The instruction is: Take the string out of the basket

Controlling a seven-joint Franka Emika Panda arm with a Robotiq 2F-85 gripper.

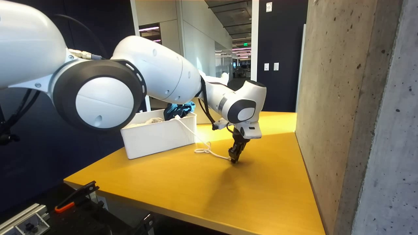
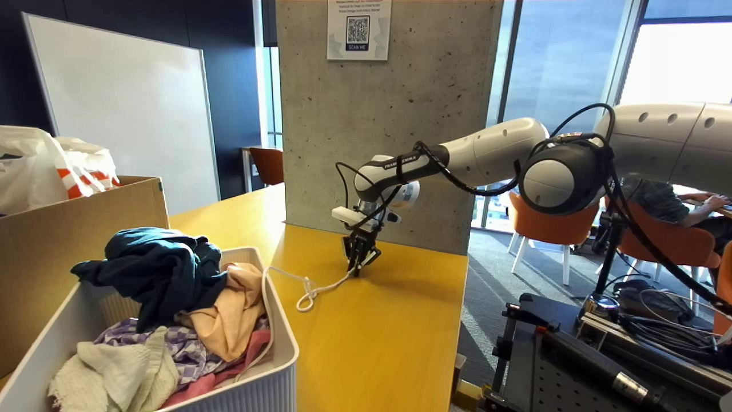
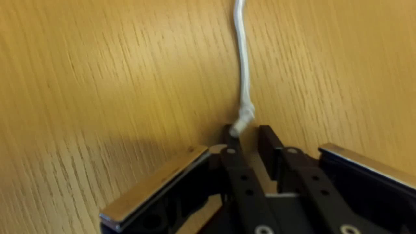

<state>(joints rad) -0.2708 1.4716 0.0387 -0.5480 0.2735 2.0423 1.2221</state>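
The string (image 1: 219, 156) is a thin whitish cord; it also shows in an exterior view (image 2: 330, 287). It runs from inside the white basket (image 1: 160, 138) over the rim, through a small loop on the table, to my gripper (image 1: 233, 160). The basket (image 2: 263, 395) holds several cloths. In the wrist view, the string (image 3: 243, 65) ends in a knot, and its tip overlaps the left finger of my gripper (image 3: 248, 133). The fingers are partly open with a narrow gap between them, low at the tabletop. Nothing is clamped between them.
A dark blue cloth (image 2: 157, 272) is heaped over the basket's rim. A cardboard box (image 2: 74, 234) with white bags stands beside the basket. A concrete pillar (image 2: 389, 131) rises behind the gripper. The yellow table (image 1: 183, 186) has an open front edge.
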